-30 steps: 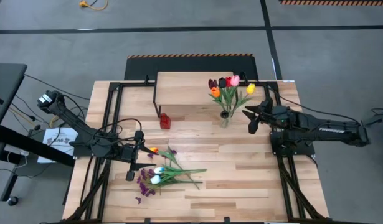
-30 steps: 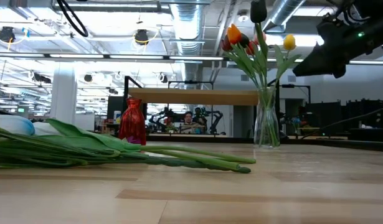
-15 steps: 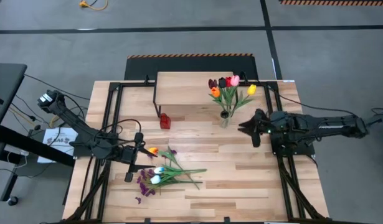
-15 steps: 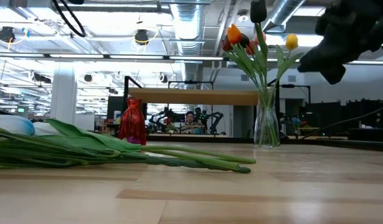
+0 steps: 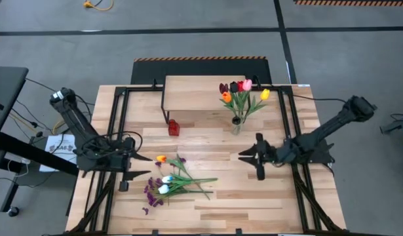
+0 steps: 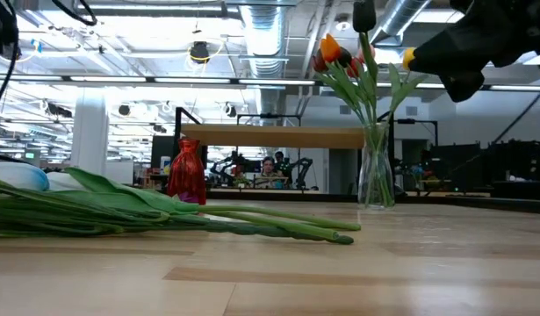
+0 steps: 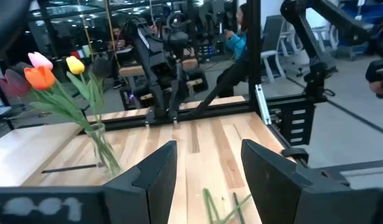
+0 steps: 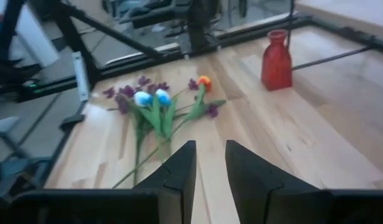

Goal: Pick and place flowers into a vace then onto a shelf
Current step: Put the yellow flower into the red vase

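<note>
Partly done: some tulips in glass vase (image 5: pixel 236 123) beside shelf (image 5: pixel 201 92). Remaining flowers (image 5: pixel 172 180) lying loose on counter (image 5: pixel 253 196). Right pincer (image 5: pixel 251 157) spread, empty, mid-counter; left pincer (image 5: pixel 137 165) spread, beside loose flowers.

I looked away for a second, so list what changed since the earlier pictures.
The right gripper pulled away from the glass vase of tulips toward the table's middle, open and empty. The left gripper drew back from the loose flowers, also open. The loose flowers, glass vase, red vase and shelf stayed put.
</note>
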Controlling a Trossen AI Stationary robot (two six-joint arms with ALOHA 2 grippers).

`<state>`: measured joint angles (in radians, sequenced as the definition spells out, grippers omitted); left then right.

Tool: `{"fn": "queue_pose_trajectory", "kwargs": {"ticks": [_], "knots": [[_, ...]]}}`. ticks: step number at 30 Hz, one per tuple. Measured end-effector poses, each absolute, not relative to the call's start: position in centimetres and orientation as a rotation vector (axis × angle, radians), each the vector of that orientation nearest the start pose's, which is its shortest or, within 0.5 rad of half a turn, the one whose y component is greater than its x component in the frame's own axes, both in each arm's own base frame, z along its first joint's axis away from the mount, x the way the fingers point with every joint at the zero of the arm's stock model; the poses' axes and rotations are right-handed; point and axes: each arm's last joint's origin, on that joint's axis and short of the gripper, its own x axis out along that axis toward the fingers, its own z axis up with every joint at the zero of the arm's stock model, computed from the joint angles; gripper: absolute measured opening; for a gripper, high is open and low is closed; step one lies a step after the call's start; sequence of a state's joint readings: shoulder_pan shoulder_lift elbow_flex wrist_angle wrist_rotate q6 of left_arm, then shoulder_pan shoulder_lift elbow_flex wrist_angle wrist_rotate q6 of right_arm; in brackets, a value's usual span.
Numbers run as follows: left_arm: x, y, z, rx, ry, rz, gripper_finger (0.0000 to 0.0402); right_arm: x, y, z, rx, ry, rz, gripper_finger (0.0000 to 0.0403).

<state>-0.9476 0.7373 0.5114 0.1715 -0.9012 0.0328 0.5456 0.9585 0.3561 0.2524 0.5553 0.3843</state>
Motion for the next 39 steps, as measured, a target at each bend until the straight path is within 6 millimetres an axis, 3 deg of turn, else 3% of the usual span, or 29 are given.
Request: {"fn": "queue_pose_trajectory", "kwargs": {"ticks": [10,26,39], "knots": [[9.7,-12.5,27.5,0.052,0.058,-0.002,0.0171,19.7,12.3,17.9,0.198,0.196,-0.146,0.0076],[8.4,-12.9,27.7,0.088,0.043,0.018,0.0171,30.0,19.4,17.0,0.177,0.162,-0.346,0.0076],[7.5,-11.3,28.6,0.048,0.024,-0.053,0.0171,33.9,22.7,11.1,0.292,0.358,-0.385,0.0076]]}}
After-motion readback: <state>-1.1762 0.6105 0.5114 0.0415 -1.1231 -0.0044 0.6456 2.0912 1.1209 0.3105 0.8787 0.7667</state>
